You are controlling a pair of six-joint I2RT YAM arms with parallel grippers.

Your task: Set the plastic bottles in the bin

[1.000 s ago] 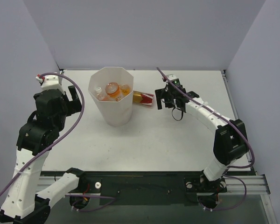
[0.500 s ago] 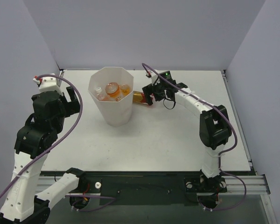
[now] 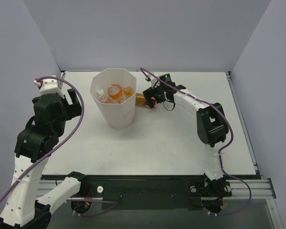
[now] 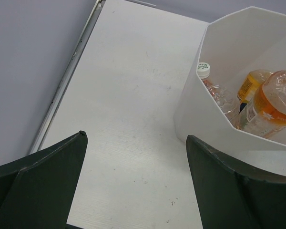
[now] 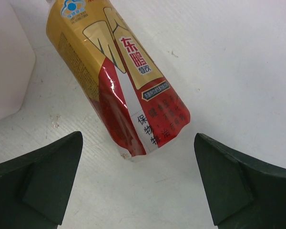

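Observation:
The white octagonal bin (image 3: 119,113) stands at the back left of the table. Inside it lie plastic bottles: a clear one with a white cap (image 4: 203,71), an orange one with a dark label (image 4: 251,84) and a clear one with orange contents (image 4: 278,101); any fourth is hidden. They also show from above (image 3: 115,90). My left gripper (image 3: 76,102) is open and empty, left of the bin (image 4: 196,119), high over the table (image 4: 135,137). My right gripper (image 3: 150,98) is open just right of the bin, its fingertips on either side of the end of a red and gold bottle.
The red and gold bottle lies on its side on the table against the bin's right side (image 5: 5,71), also seen from above (image 3: 144,99). The table's raised left edge (image 4: 69,71) runs beside my left gripper.
My right arm has swung left across the table, bringing its open gripper up to the red and gold bottle beside the bin. My left arm has barely shifted.

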